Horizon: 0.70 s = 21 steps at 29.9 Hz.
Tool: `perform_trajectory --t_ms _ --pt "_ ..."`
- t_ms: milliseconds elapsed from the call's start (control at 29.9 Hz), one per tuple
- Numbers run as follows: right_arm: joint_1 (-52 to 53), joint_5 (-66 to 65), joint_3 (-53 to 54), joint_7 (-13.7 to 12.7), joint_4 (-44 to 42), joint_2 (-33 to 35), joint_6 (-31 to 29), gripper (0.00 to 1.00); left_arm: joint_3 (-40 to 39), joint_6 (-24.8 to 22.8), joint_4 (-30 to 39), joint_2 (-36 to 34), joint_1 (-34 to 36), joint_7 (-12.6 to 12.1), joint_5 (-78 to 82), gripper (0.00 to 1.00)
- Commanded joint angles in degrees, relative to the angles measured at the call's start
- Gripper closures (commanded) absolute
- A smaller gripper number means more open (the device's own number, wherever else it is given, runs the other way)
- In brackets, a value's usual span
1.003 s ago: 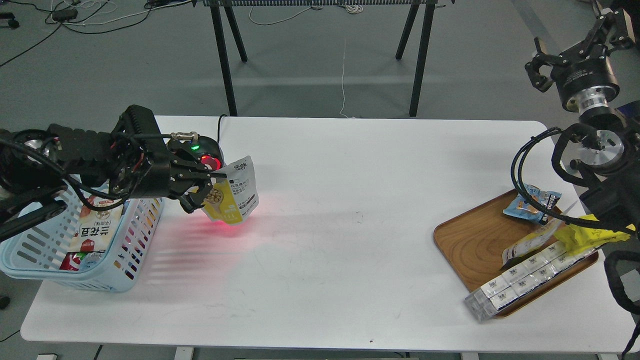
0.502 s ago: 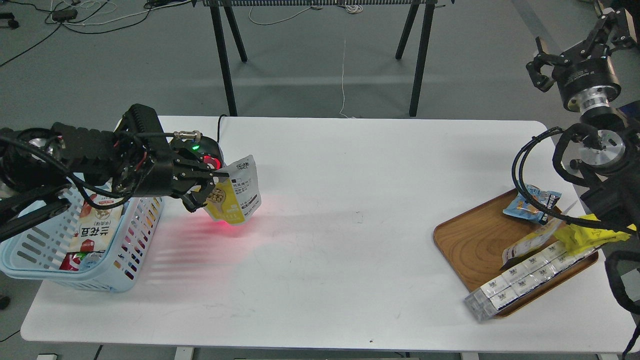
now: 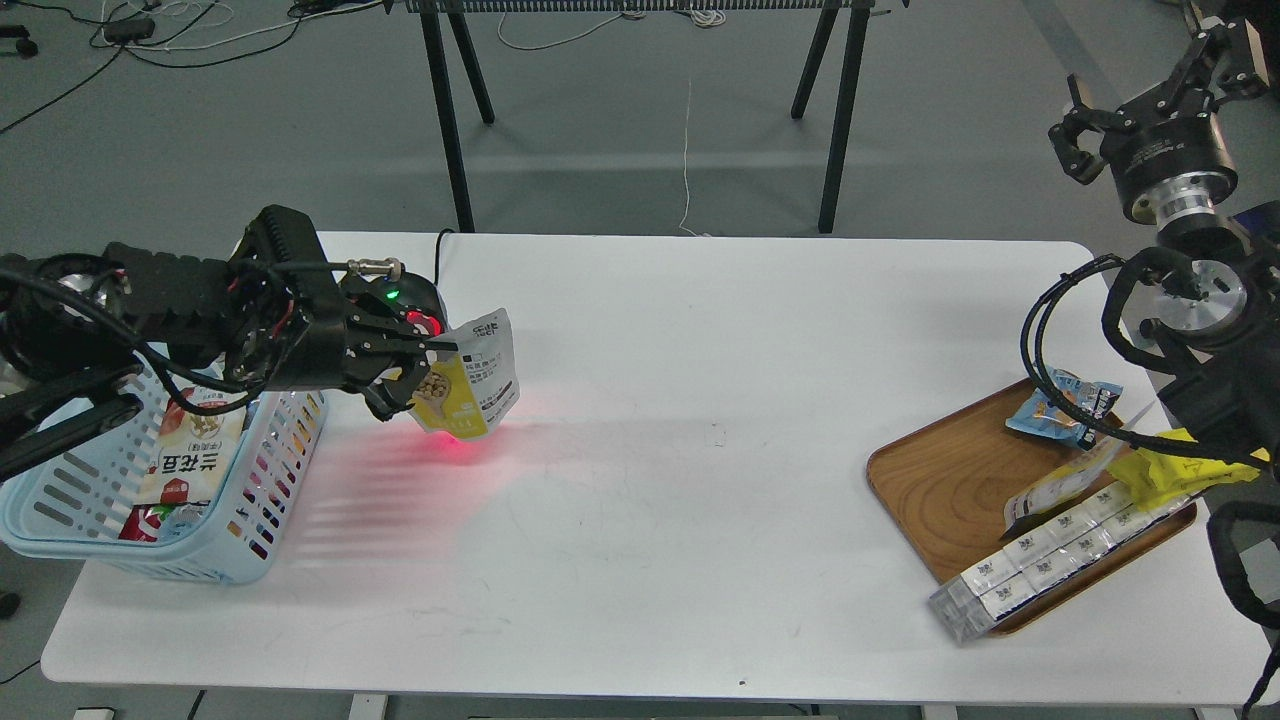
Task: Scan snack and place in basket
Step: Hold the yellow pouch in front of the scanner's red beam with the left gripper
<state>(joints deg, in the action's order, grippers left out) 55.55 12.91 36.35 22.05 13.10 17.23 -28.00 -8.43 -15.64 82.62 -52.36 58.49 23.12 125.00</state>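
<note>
My left gripper point(image 3: 428, 362) is shut on the snack point(image 3: 470, 378), a yellow-and-white pouch with a bean picture. It holds the pouch upright above the table, right in front of a black scanner point(image 3: 415, 303) with red and green lights. Red light glows on the table under the pouch. The light blue basket point(image 3: 200, 520) stands at the left front, under my left arm, with packets inside. My right gripper point(image 3: 1150, 90) is raised at the far right, off the table, and its fingers look spread.
A brown wooden tray point(image 3: 950, 480) at the right holds a blue cookie packet point(image 3: 1062, 405), a bright yellow packet point(image 3: 1180, 470) and a long silver pack point(image 3: 1050, 560). The scanner's cable runs off the table's back edge. Black stand legs rise behind the table.
My left gripper still holds the snack in front of the scanner, almost unmoved. The right arm has barely moved.
</note>
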Motion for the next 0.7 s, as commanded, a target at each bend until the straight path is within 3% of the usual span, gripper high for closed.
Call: perform_trajectory --t_ms 0,669 --pt "0.0 0.0 0.0 0.0 0.0 0.0 0.0 0.01 -0.2 0.1 0.0 -0.2 0.4 0.1 0.0 1.0" --pt "0.1 0.0 0.1 0.0 0.0 0.0 0.0 0.01 -0.4 0.2 -2.6 0.1 0.1 0.0 0.0 1.0"
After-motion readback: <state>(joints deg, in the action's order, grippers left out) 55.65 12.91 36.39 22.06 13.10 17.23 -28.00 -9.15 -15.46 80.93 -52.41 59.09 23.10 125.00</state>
